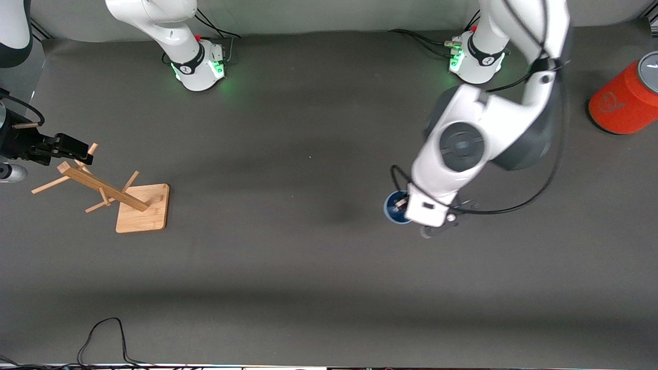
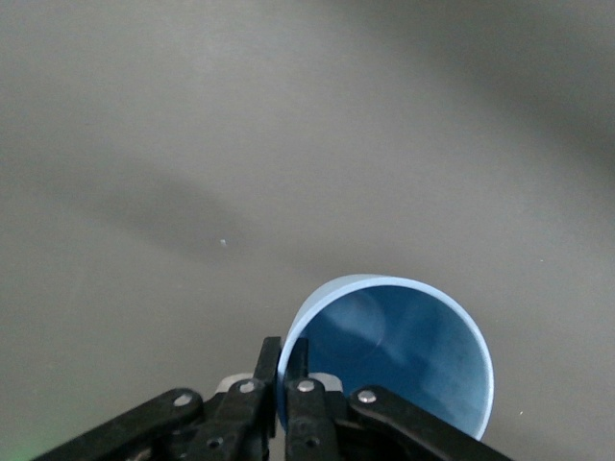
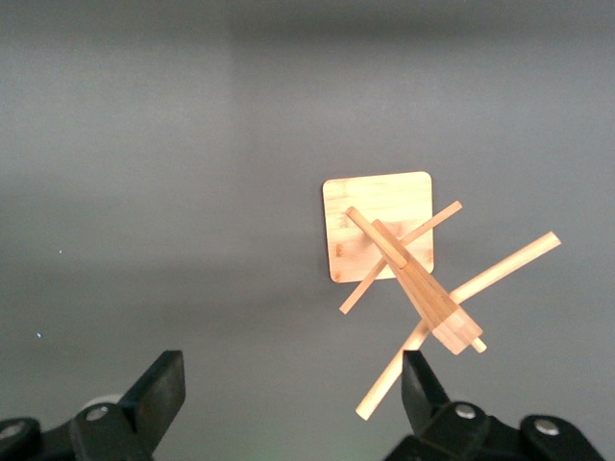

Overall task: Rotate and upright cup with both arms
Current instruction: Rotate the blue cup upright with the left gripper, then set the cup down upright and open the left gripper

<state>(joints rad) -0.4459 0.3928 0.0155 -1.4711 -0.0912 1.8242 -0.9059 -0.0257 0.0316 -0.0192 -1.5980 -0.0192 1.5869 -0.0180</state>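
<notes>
The cup is held in the air above the dark desk right of centre in the front view, its open mouth facing up toward the camera. The left end effector is clamped on the cup's rim: in the left wrist view one finger sits inside the blue wall and the other outside it, pressed together on the thin plastic. The left arm bends down over the cup and hides much of it in the front view.

The right end effector hangs at the left edge of the front view, over the top of a wooden peg rack, its fingers spread wide apart with nothing between them; this arm waits. An orange-red can stands at the right edge
</notes>
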